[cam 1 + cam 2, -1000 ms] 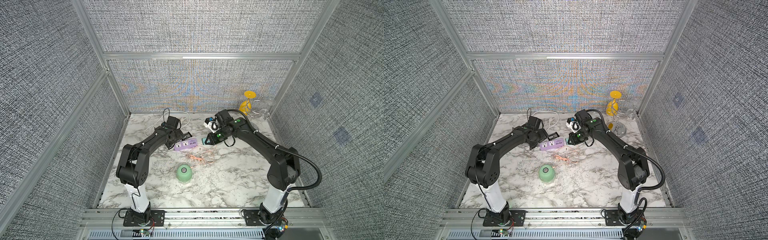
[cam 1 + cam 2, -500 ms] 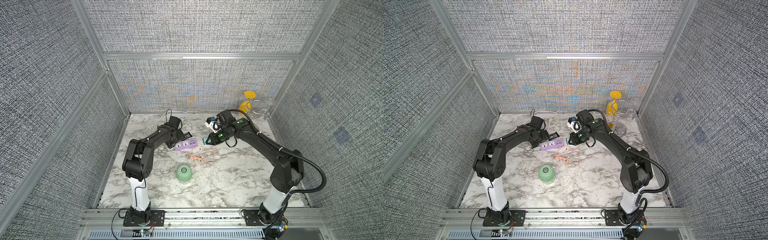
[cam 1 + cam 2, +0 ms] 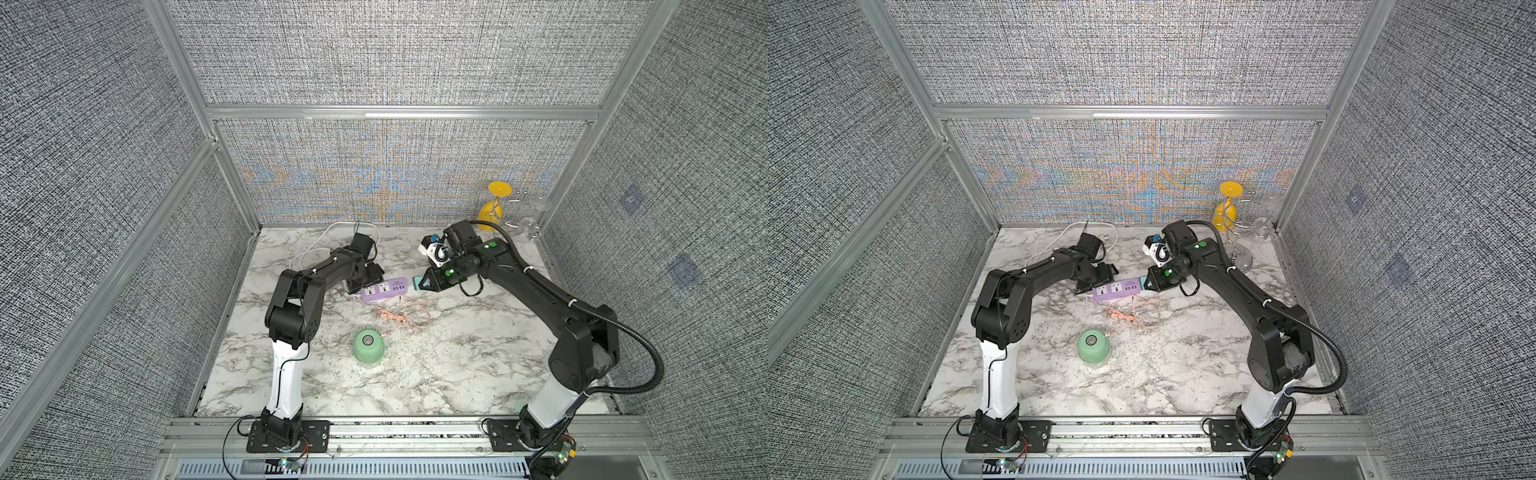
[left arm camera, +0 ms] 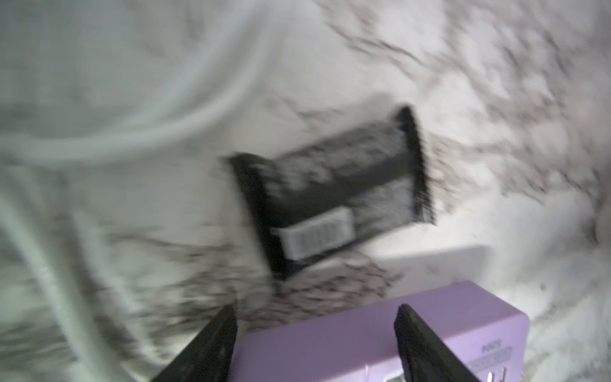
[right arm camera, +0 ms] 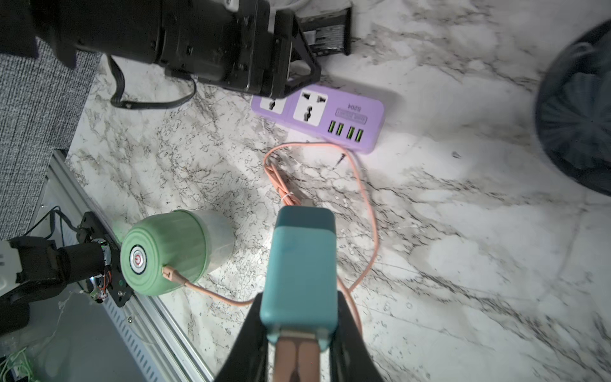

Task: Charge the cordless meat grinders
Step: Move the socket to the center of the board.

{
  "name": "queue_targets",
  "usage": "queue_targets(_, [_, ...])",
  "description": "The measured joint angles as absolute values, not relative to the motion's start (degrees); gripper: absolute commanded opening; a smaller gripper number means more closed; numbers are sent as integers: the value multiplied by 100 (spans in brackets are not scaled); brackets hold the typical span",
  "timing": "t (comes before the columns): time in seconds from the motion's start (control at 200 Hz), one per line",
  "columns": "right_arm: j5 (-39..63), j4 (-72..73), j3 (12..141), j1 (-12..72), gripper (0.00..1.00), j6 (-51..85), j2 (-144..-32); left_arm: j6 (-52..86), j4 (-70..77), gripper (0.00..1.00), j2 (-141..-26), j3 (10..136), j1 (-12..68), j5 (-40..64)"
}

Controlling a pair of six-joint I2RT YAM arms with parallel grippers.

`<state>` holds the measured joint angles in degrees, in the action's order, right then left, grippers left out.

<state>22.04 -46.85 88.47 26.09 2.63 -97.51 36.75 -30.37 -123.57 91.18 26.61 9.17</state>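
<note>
My right claw (image 5: 299, 317) clamps the teal plug adapter (image 5: 302, 258) just beside one end of the purple power strip (image 3: 383, 289). My left claw (image 4: 315, 309) sits over the other end, fingers spread. The mint-green meat grinder (image 3: 368, 347) stands mid-worktop (image 3: 457, 374), with a peach cable (image 5: 363, 198) plugged into its dome.

A white marble-patterned surface (image 3: 457, 374) with grey veins. A mint-green meat grinder (image 3: 368, 347) stands left of centre, nearer the front edge. A thin peach cable (image 3: 399, 316) loops from its side toward a purple power strip (image 3: 383, 289) lying just behind centre. A white cord (image 3: 307, 253) curls near the back edge, beside a flat black packet (image 4: 334, 195). A wire rack (image 3: 1239, 259) holding a yellow glass (image 3: 494, 208) fills the back right corner.
</note>
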Motion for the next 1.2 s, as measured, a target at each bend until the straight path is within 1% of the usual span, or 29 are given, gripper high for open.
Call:
queue_targets(0.075, [2174,-4654,8785,2521,0,250,-9677,3273,-3299,76,-12420,9271,2856,1247])
queue_targets(0.185, [2196,-4665,8709,2506,0,239,-9618,2875,-3586,76,-12503,9467,2950,1413])
queue_targets(0.505, [2152,-4998,8392,2480,0,139,-9439,2418,-3607,76,-12818,9909,3481,2193])
queue_targets(0.68, [2073,-5131,8117,2480,0,141,-9244,2272,-3614,73,-12822,9826,3553,2657])
queue_targets(1.041, [2018,-5212,7909,2558,0,270,-8866,1844,-3844,73,-12586,9282,3647,3684])
queue_targets(1.201, [2012,-5242,7929,2744,0,246,-8764,2003,-3872,75,-12394,9301,3586,3588])
